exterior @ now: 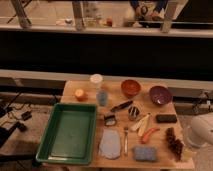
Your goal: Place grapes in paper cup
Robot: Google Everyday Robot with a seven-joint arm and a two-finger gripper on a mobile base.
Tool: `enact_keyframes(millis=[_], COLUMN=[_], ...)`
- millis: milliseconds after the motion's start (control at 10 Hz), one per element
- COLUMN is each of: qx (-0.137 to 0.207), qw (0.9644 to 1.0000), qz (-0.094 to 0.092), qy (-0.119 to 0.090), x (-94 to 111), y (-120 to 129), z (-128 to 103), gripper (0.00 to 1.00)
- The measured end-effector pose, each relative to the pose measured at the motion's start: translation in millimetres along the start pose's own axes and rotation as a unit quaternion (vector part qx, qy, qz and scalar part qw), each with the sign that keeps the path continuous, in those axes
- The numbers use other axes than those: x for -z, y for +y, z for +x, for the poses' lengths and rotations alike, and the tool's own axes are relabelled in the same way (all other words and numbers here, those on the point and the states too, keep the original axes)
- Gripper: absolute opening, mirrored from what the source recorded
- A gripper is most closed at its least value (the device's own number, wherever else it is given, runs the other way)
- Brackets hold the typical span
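The grapes point(174, 143) are a dark reddish-brown bunch lying on the wooden table point(159, 108) near its front right corner. The paper cup point(96, 79) is small and white and stands upright at the table's back edge, left of centre, far from the grapes. My gripper point(193, 141) is at the end of the white arm at the right edge of the view. It is just right of the grapes, over the table near its right edge, and open with nothing in it.
A blue-grey tumbler point(102, 96) stands just in front of the cup, with an orange point(80, 94) to its left. A green tray point(70, 131) fills the left side. Brown bowl point(130, 88), purple bowl point(160, 94), carrot point(149, 134), blue sponge point(145, 153) and grey cloth point(110, 144) lie between.
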Motion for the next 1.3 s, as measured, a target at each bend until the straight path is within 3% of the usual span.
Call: enact_keyframes(millis=[700,1000,1300], qx=[0.015,0.019,0.023], qw=[0.9995,0.999,0.9986], qz=[-0.015,-0.024,-0.038], qy=[-0.023,-0.032,-0.029], x=[-1.6,-3.5,-15.8], y=[12.2,15.1,21.8], z=[-24.5,-29.7,-28.6], gripper=[0.79,0.6,0.59])
